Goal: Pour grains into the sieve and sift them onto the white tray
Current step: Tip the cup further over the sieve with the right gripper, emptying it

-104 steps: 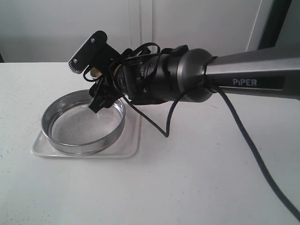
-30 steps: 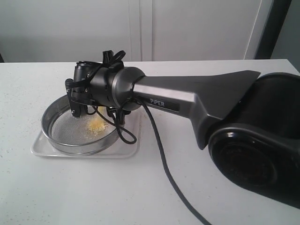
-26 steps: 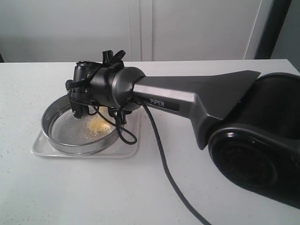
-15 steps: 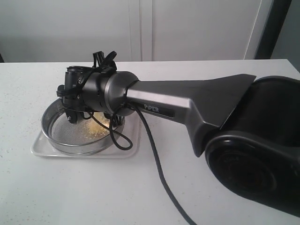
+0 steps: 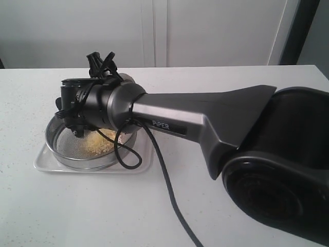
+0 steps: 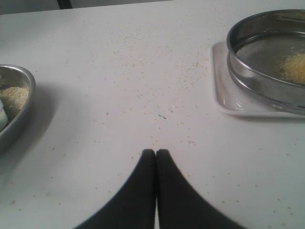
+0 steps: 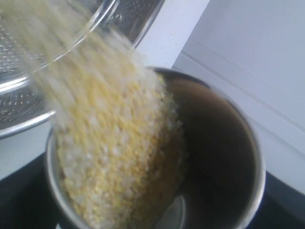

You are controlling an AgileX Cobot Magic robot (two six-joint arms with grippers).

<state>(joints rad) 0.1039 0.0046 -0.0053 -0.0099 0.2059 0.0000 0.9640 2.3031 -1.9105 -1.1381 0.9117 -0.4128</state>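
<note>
The sieve (image 5: 53, 138) stands on the white tray (image 5: 43, 165) at the table's left. A pile of grains (image 5: 97, 145) lies on its mesh. My right gripper (image 5: 77, 128) hangs over the sieve, mostly hidden behind its own wrist. It is shut on a small steel cup (image 7: 217, 143), which is tipped over. Yellow and whitish grains (image 7: 119, 157) stream out of the cup toward the sieve's mesh (image 7: 19, 102). My left gripper (image 6: 156, 151) is shut and empty, low over bare table, apart from the sieve (image 6: 259, 71) and tray (image 6: 233, 98).
A steel bowl (image 6: 19, 78) holding more grains sits at the edge of the left wrist view. Spilled granules (image 6: 143, 62) dot the table between the bowl and the tray. The right arm's cable (image 5: 164, 175) trails across the table in front.
The right wrist has rolled further and shifted left over the sieve. The pile of grains in the sieve has grown and spread.
</note>
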